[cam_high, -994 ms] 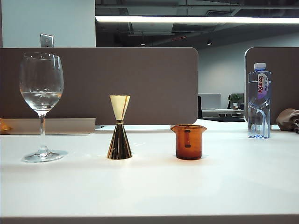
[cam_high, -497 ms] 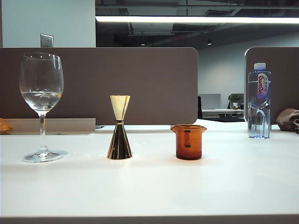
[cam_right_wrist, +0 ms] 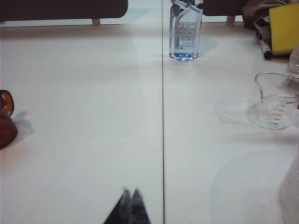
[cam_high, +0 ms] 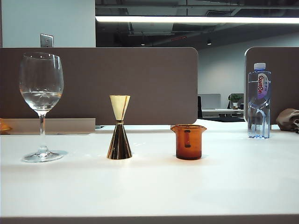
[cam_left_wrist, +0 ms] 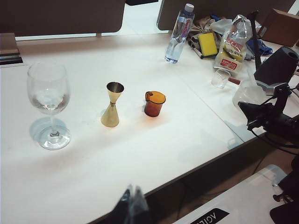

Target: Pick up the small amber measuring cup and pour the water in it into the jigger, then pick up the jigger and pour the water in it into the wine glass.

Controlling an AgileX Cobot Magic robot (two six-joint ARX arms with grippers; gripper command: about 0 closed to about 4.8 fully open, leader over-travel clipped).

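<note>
The wine glass point(cam_high: 41, 106), tallest vessel on the white table point(cam_high: 149, 186), stands at the left of the exterior view with water point(cam_high: 41, 99) low in its bowl. The jigger point(cam_high: 119, 127) stands upright near the middle, apart from the glass. The small amber measuring cup point(cam_high: 188, 142) sits upright just beyond it to the right, handle facing away from the camera. A plastic bottle point(cam_high: 259, 100) stands far right, well clear.

Judgement: with water already in the glass and all three vessels set down, the pours look done, though whether cup or jigger holds any liquid cannot be told. If the cup is to be lifted, the right arm is nearer; it should open wide, take the cup across its body clear of the handle, and keep it level until its spout is over the jigger's upper cone.

Left gripper point(cam_left_wrist: 133, 201): fingertips drawn together, holding nothing, hanging near the table's front edge, well back from the vessels.

Right gripper point(cam_right_wrist: 131, 201): fingertips pressed together, empty, over bare table, the cup point(cam_right_wrist: 6, 120) off to one side.
</note>
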